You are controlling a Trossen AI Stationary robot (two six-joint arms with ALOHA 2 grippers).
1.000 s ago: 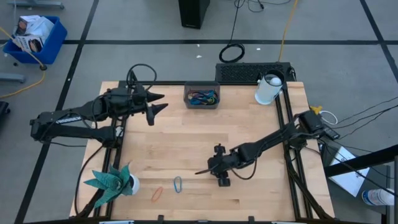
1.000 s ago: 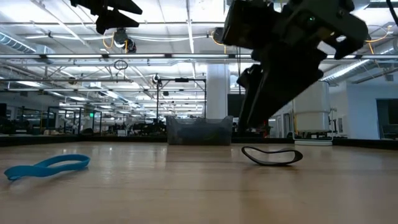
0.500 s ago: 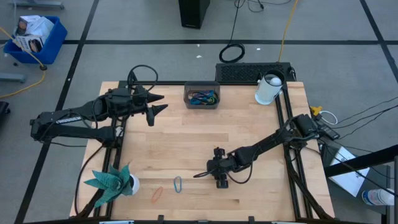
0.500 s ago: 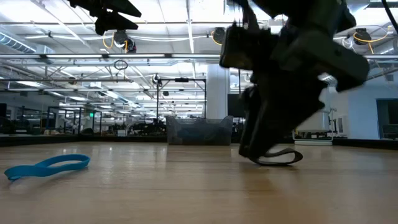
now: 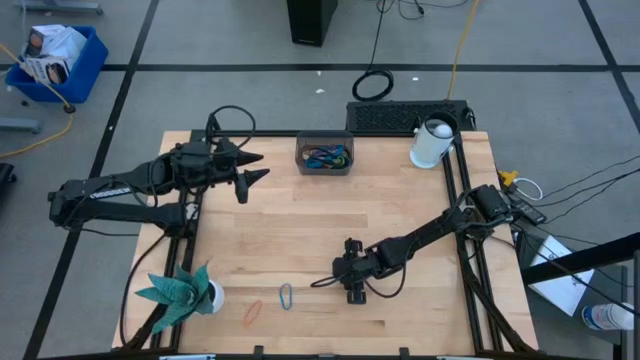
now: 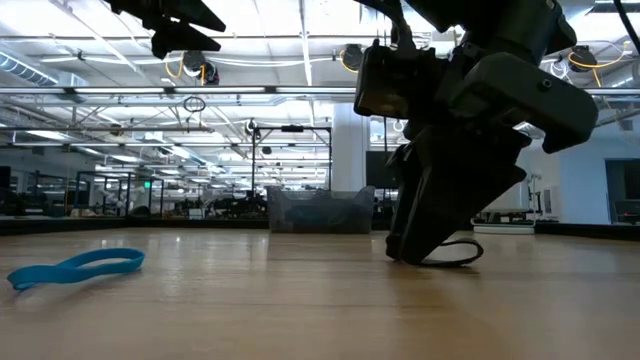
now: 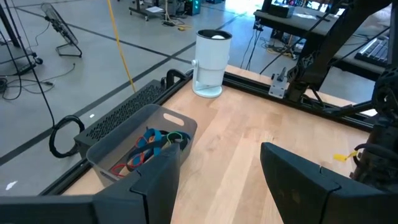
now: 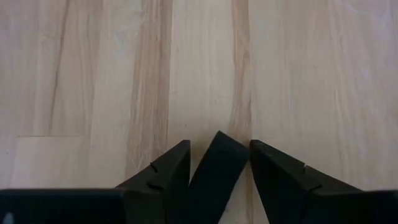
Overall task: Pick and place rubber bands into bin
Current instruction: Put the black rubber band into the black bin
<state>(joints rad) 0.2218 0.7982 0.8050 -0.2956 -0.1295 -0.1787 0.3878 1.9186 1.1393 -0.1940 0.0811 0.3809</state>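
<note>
High view: the left gripper is held spread wide above the table's far-left part, gripping nothing. An orange rubber band and a blue rubber band are seen near the front edge. The bin, at the far edge, already contains several bands. The right gripper is lowered onto a black rubber band, its fingers parted.

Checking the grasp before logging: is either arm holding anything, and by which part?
Nothing held. The right gripper is down at the black rubber band, jaws open around it; the left gripper is open and empty.
</note>
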